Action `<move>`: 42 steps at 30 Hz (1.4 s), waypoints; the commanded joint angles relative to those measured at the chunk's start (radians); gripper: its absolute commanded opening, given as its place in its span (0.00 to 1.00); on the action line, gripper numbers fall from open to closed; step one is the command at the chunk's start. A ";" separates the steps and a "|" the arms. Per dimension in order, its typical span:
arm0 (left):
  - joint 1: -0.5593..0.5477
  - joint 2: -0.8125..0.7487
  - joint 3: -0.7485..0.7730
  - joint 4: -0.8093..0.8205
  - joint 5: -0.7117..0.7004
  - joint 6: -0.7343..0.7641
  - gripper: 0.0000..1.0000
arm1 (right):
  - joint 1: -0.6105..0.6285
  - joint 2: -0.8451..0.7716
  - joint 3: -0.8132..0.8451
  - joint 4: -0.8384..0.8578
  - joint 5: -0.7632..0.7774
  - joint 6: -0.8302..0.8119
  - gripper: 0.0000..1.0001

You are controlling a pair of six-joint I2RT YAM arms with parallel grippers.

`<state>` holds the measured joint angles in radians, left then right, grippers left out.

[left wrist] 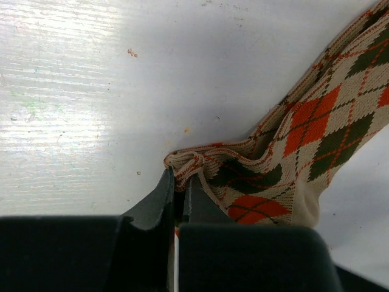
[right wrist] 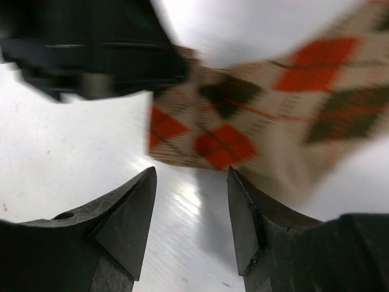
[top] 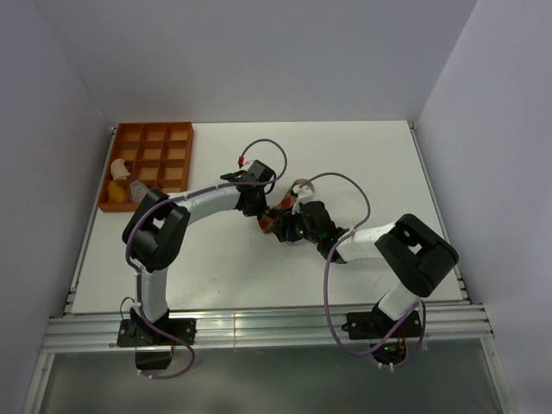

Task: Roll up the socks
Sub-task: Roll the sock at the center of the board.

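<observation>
Blur smears the argyle sock (left wrist: 316,121) in the right wrist view, and from overhead the two grippers cover most of it. The left gripper (left wrist: 179,182) has its jaws pinched tight on the sock's bunched edge, and the rest of the fabric trails away ahead and to its right. The right gripper (right wrist: 191,194) is moving, its jaws closing but nothing between them, the sock just beyond its tips. A white table (top: 362,164) lies beneath both. Pale walls (top: 259,52) enclose it, and an orange compartment tray (top: 147,127) sits well apart, beyond the left gripper.
</observation>
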<state>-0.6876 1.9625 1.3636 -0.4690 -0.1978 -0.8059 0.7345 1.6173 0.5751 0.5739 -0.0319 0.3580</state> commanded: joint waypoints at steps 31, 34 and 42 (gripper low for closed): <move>-0.001 -0.116 -0.132 0.046 0.153 0.185 0.00 | -0.259 0.320 0.476 -0.437 -0.063 0.157 0.48; -0.001 -0.119 -0.143 0.053 0.181 0.198 0.00 | -0.261 0.343 0.502 -0.456 -0.065 0.154 0.49; -0.006 -0.045 -0.094 -0.014 0.161 0.182 0.00 | -0.262 0.360 0.539 -0.497 -0.062 0.142 0.49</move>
<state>-0.6834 1.8881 1.2461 -0.3752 -0.0517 -0.6392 0.4946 1.9373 1.0904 0.1459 -0.1474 0.5262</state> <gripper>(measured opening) 0.051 0.489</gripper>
